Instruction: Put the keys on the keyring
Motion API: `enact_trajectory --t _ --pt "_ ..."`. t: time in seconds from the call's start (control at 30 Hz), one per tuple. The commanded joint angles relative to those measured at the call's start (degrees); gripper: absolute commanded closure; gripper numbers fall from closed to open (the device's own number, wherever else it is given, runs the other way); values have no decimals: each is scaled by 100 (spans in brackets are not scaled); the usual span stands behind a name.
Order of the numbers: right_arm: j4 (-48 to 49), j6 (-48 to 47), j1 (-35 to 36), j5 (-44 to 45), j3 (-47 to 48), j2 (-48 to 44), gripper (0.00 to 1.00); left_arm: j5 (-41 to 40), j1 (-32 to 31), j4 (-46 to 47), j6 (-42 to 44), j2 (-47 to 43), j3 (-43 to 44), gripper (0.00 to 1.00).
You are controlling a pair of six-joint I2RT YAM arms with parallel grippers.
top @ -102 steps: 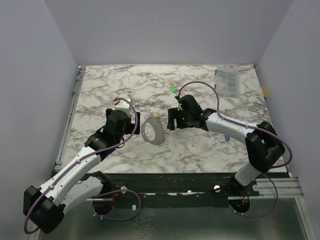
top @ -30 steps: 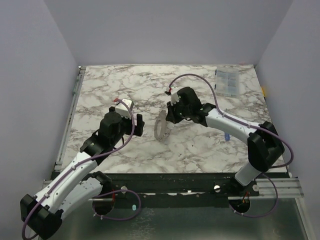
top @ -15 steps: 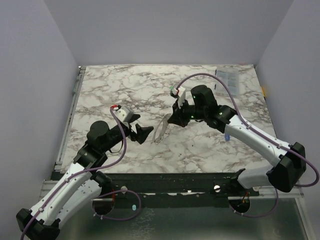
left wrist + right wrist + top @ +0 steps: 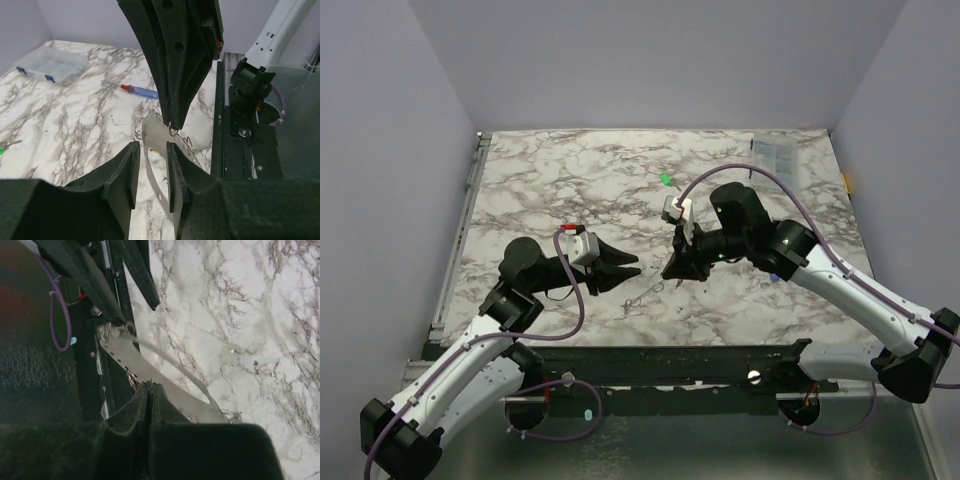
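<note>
marble worktop (image 4: 570, 170) carries a green key (image 4: 665, 180) near the back. right gripper (image 4: 150, 387), pressed together, pinches the grey keyring (image 4: 160, 371); left gripper (image 4: 152, 150) stands narrowly spread beside the ring's band.

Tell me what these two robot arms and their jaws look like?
Both the left arm and the right arm have slim white links joined by chunky, rounded black joints. A purple cable loops loosely along each. Near each wrist sits a small white block; the left one carries a red mark. The jaws are matt black: two flat, tapering blades with narrow tips.
</note>
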Motion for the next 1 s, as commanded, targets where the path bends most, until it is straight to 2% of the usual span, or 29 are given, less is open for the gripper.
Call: enact_trajectory --t 0.0,0.23,0.8,0.97 --pt "-461 -245 131 -361 208 -227 99 884 -5 435 81 183 164 66" --pt "-552 -321 186 -185 441 -297 99 919 -181 498 -29 383 -13 67" --pt "283 -229 188 285 464 -381 99 739 -862 688 -444 626 -307 67" --pt "121 -264 187 -48 464 -274 99 81 -862 694 -259 238 -341 58"
